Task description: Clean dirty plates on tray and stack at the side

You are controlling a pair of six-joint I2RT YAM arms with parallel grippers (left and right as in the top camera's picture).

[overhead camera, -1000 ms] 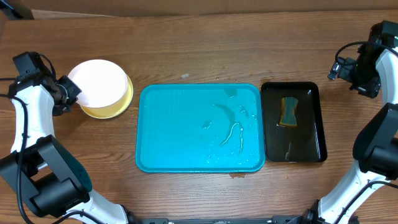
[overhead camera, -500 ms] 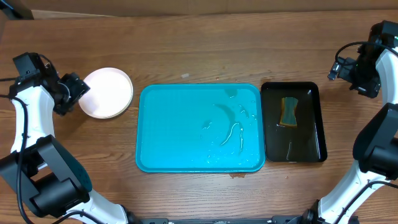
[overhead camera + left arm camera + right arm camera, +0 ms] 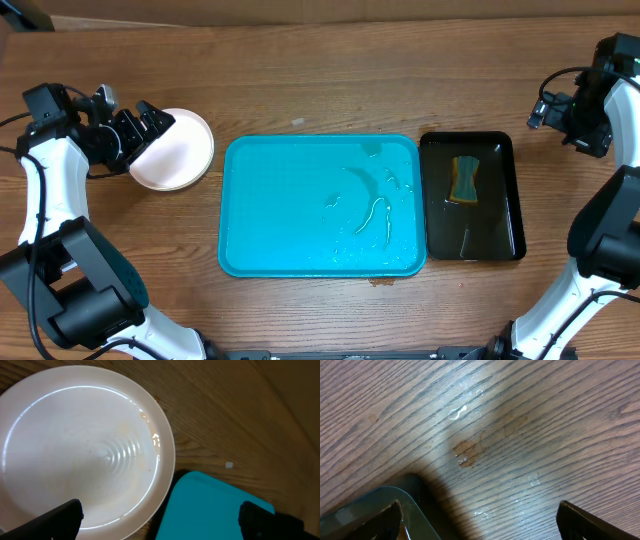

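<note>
Left gripper (image 3: pixel 146 131) spread wide, holding nothing, white plate (image 3: pixel 85 445) just ahead beneath its fingertips, turquoise tray (image 3: pixel 320 205) beyond, right gripper (image 3: pixel 480 522) spread above wet tabletop (image 3: pixel 520 435)

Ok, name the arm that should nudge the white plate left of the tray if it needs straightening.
Left. The left gripper, open, sits at the left edge of the white plate. The right gripper, also open, hangs over the table beyond the black tray, with the blue tray between it and the plate.
</note>
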